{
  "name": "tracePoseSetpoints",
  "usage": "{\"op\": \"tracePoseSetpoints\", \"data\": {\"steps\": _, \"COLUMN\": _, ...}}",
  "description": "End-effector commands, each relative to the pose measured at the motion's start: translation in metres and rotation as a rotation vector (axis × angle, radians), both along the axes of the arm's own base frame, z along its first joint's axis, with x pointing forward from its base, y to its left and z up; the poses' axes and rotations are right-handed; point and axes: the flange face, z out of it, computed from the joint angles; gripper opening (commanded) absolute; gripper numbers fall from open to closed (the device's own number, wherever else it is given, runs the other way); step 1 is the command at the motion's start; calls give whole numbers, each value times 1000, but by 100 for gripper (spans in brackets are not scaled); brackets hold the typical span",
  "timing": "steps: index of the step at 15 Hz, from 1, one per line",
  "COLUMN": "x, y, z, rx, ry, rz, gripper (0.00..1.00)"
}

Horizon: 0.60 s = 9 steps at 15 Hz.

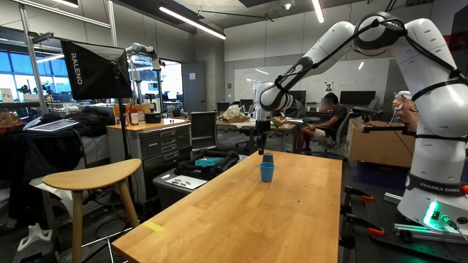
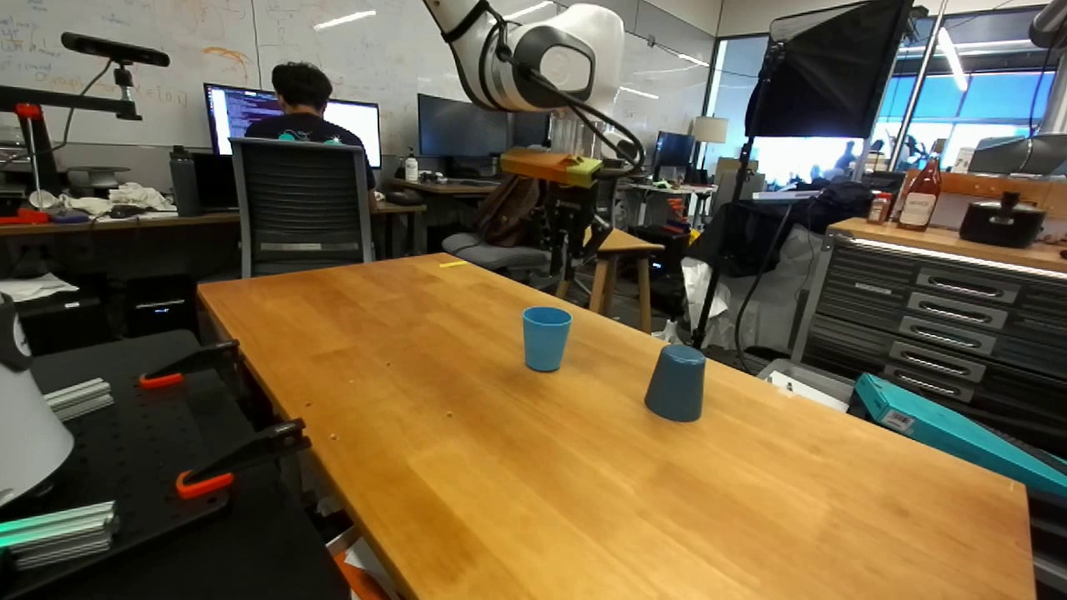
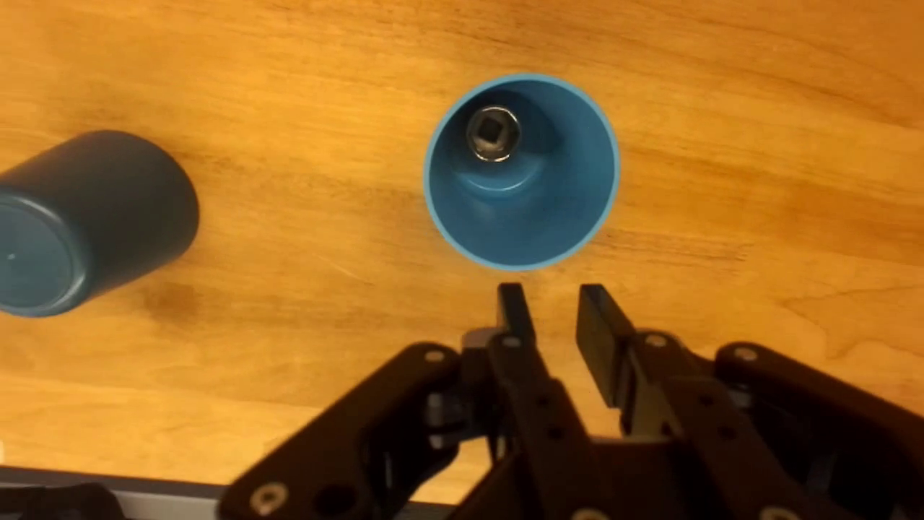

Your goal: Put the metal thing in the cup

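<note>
The metal thing, a small shiny socket with a square hole, lies inside the light blue cup, near its far-left wall in the wrist view. The cup stands upright on the table; it also shows in both exterior views, where its contents are hidden. My gripper is part open, with nothing between its fingers. It hangs above the table, and in the wrist view its fingertips appear just below the cup's rim, apart from it. The gripper also shows in both exterior views.
A darker blue cup stands upside down on the wooden table, beside the light blue cup. It also shows in the wrist view. A grey bin and a stool stand along the table's long edge.
</note>
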Motion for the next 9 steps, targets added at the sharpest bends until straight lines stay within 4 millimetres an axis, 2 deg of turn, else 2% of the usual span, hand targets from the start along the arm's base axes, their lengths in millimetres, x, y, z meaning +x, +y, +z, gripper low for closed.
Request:
{"op": "tracePoseSetpoints", "data": {"steps": 1, "x": 4, "y": -7, "z": 43, "rx": 8, "ry": -3, "rz": 34, "gripper": 58}}
{"op": "tracePoseSetpoints", "data": {"steps": 3, "x": 5, "y": -10, "z": 53, "rx": -4, "ry": 27, "rz": 49, "gripper": 73}}
{"op": "tracePoseSetpoints", "data": {"steps": 4, "x": 4, "y": -5, "z": 37, "rx": -2, "ry": 5, "rz": 25, "gripper": 81}}
{"op": "tracePoseSetpoints", "data": {"steps": 5, "x": 4, "y": -5, "z": 40, "rx": -2, "ry": 7, "rz": 25, "gripper": 64}}
{"op": "tracePoseSetpoints", "data": {"steps": 7, "x": 2, "y": -5, "z": 36, "rx": -1, "ry": 14, "rz": 25, "gripper": 79}}
{"op": "tracePoseSetpoints", "data": {"steps": 9, "x": 2, "y": -5, "z": 33, "rx": 0, "ry": 19, "rz": 25, "gripper": 81}}
